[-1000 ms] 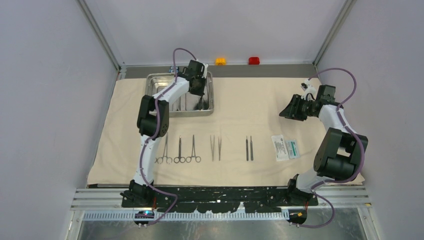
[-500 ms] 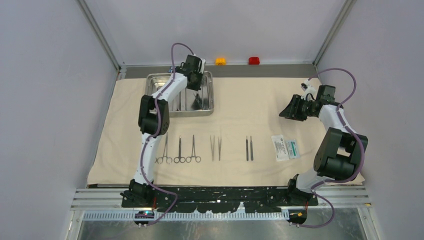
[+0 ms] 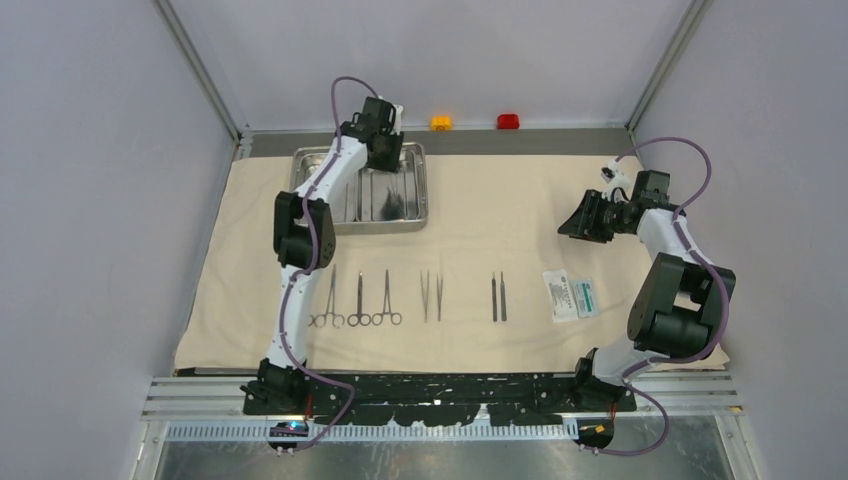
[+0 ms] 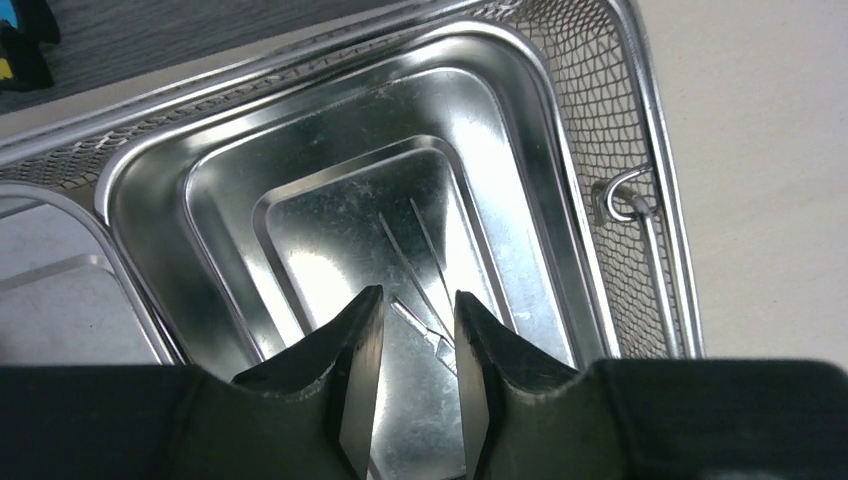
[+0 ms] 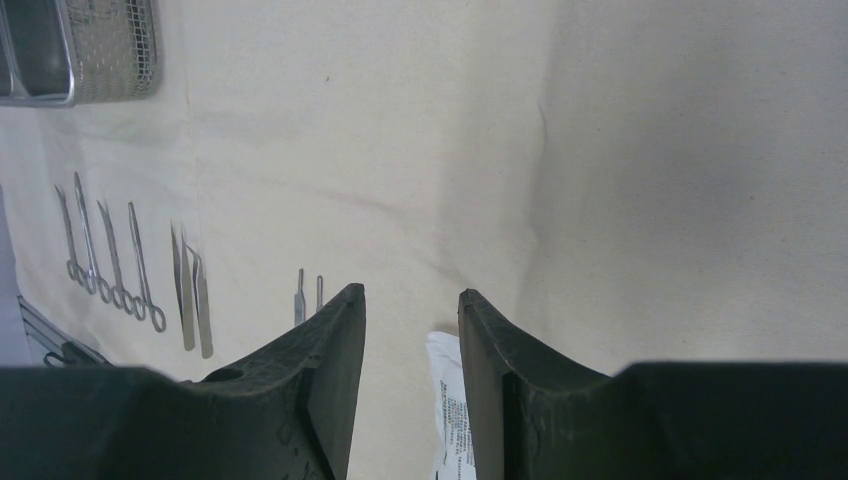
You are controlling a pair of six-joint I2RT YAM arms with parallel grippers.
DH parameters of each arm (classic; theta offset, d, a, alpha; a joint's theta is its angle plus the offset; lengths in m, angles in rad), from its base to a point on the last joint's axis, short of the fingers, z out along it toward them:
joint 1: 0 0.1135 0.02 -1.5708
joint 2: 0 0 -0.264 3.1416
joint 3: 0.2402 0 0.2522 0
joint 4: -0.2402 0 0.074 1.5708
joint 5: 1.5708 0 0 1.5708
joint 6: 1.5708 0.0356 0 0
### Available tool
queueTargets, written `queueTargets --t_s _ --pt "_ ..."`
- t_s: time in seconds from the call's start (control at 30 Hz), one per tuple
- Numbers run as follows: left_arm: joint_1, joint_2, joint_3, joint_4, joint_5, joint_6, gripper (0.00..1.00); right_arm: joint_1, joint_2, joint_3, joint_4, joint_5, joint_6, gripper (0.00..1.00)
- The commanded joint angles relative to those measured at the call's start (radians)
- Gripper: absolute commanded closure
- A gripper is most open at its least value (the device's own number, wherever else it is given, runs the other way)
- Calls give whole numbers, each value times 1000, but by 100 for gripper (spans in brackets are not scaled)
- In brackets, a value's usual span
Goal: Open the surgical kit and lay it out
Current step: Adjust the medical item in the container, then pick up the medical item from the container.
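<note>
Left pincer: my fingers stand a narrow gap apart with nothing between them, hanging over the tray.
Right pincer: parted to a moderate gap, gripping nothing, held above the cloth wrap.
Tray: directly beneath my left pincer. It is shiny steel inside a mesh basket, with one compartment under my fingertips and the other off to their left.
Tray floor: thin straight lines show just ahead of my left fingertips. I cannot tell whether they are a tool or a reflection.
Cloth wrap: spread open on the desk, under both pincers and under everything laid out.
Packet: white and green, lying on the cloth just below my right pincer and seen through its gap.
Straight tools: a pair side by side, a little left of my right pincer.
Tweezers: two, further left of it.
Ring-handled forceps: four in a row, furthest left from my right pincer, well apart from the tray.
</note>
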Motion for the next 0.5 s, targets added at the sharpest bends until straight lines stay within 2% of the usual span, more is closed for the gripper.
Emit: queueTargets --t_s 0.0,0.47 --pt "5 38 96 -64 0 -25 65 -2 -17 41 5 -9 5 55" --pt "11 108 132 -91 -24 -36 73 -3 -21 41 3 -7 2 55"
